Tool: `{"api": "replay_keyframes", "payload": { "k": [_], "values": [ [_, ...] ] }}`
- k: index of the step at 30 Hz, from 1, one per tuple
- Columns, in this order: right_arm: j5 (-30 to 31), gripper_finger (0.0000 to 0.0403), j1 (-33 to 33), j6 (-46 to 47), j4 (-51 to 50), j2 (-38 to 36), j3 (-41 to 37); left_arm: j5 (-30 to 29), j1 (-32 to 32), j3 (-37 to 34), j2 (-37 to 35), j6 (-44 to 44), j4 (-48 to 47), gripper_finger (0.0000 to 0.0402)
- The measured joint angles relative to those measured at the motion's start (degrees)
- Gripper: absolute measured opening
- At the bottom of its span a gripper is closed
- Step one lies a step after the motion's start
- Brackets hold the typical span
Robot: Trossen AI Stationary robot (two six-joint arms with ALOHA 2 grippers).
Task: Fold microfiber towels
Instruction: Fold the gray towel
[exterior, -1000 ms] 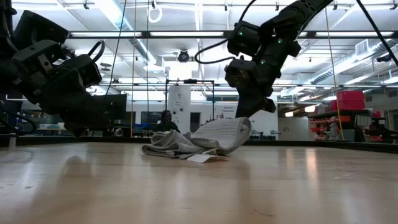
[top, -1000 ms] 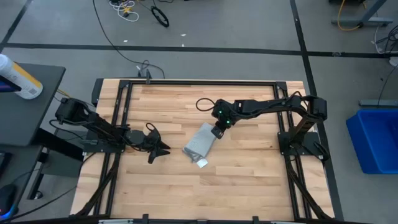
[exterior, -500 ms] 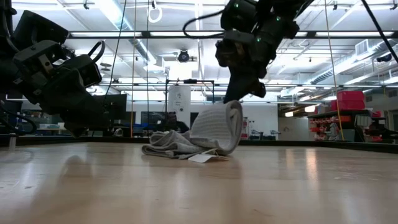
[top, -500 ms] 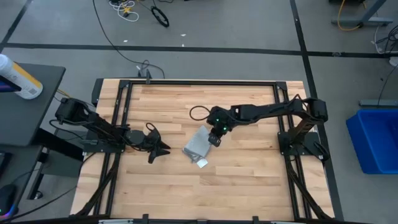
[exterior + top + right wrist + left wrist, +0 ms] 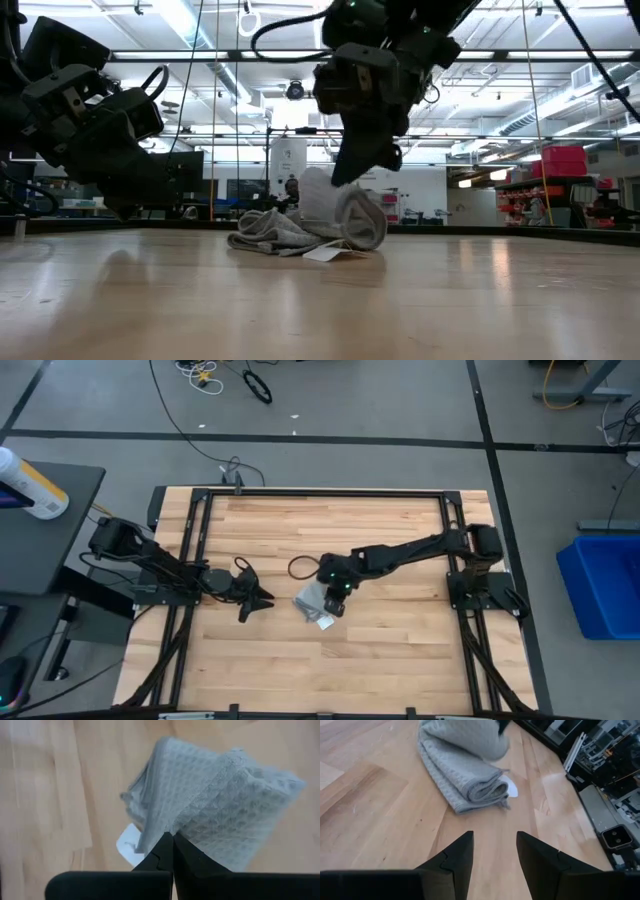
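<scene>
High view — right gripper (image 5: 334, 589) pinches the microfiber towel (image 5: 318, 603) edge at mid-table | left gripper (image 5: 252, 597) waits just beside it, fingers spread | white tag (image 5: 322, 255) visible at the towel's near edge | advice — carry the flap fully across, lower flat, edges aligned, before releasing

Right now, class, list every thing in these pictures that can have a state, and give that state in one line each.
Microfiber towel: partly folded, one edge lifted and curled over the rest.
White tag: flat on the table beside the towel.
Right gripper: shut on the towel's raised edge.
Left gripper: open, empty, apart from the towel.
</scene>
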Motion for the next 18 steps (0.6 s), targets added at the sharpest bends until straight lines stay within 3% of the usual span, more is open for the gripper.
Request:
{"api": "replay_keyframes", "payload": {
  "k": [6, 18],
  "values": [
    [-2.81, 0.0000, 1.79, -3.37, -2.14, 7.35, 7.89, -0.19, 0.00, 0.04, -0.02, -0.09, -0.89, 0.0157],
    [-6.63, 0.0000, 1.56, -7.52, -6.17, 13.80, 19.50, -0.17, 0.02, 0.02, -0.03, 0.33, 0.09, 0.0157]
  ]
}}
